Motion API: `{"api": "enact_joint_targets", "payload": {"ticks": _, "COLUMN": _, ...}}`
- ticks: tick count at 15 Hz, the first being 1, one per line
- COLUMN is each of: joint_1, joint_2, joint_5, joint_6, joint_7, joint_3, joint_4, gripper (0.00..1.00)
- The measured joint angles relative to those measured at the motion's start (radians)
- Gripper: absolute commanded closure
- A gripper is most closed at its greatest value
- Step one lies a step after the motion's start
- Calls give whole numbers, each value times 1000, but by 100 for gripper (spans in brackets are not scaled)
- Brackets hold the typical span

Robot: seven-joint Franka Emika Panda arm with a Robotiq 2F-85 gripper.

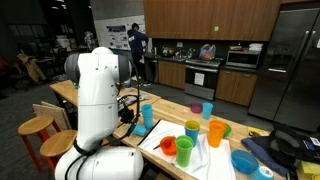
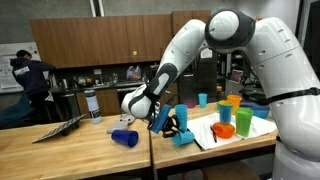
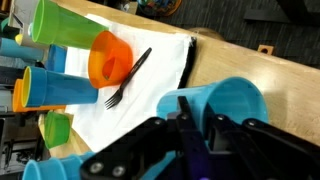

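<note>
Gripper (image 3: pixel 200 128) fingers crowd the bottom of the wrist view. They are drawn close together across the wall of the light blue cup (image 3: pixel 238 100), pinching it at the rim as far as I can judge. That cup sits on the wooden table (image 3: pixel 285 75), just beside the edge of the white cloth (image 3: pixel 150 110). On the cloth there is an orange cup (image 3: pixel 108 58) with a black fork (image 3: pixel 128 78) just beside it, and a green cup (image 3: pixel 58 22) near the cloth's far corner. For a good hold I want the pinch square on the wall, deep enough past the rim not to slip, and firm without buckling what looks like thin plastic. The wrist should stay off the cloth so nothing on it gets dragged.
</note>
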Motion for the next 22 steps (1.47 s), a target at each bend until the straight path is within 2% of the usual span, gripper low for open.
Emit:
{"api": "enact_joint_targets", "payload": {"ticks": 6, "joint_1": -5, "joint_2": -118, "joint_5": 23, "joint_6": 120, "joint_7": -10, "joint_3": 20, "joint_4": -74, "gripper": 98}}
{"api": "enact_joint_targets", "payload": {"ticks": 13, "joint_1": -66, "joint_2": -416, "joint_5": 176, "joint_6": 393, "joint_7": 17, "joint_3": 48, "joint_4": -324, "gripper": 98}}
{"api": "enact_joint_targets", "payload": {"ticks": 14, "joint_1": -76, "joint_2": -469, "joint_5": 185, "joint_6": 408, "joint_7": 30, "joint_3": 50, "joint_4": -362, "gripper": 94}}
{"api": "enact_joint_targets", "payload": {"ticks": 17, "joint_1": -99, "joint_2": -608, "joint_5": 198, "joint_6": 406, "joint_7": 43, "joint_3": 57, "joint_4": -456, "gripper": 94}}
{"api": "enact_joint_targets", "payload": {"ticks": 20, "joint_1": -100, "joint_2": -647, "joint_5": 199, "joint_6": 407, "joint_7": 47, "joint_3": 61, "joint_4": -486, "gripper": 94}}
{"api": "enact_joint_targets", "payload": {"ticks": 21, "joint_1": -100, "joint_2": -646, "joint_5": 199, "joint_6": 407, "joint_7": 48, "joint_3": 62, "joint_4": -487, "gripper": 98}}
{"api": "enact_joint_targets", "payload": {"ticks": 22, "joint_1": -100, "joint_2": -645, "joint_5": 199, "joint_6": 407, "joint_7": 49, "joint_3": 63, "joint_4": -487, "gripper": 98}}
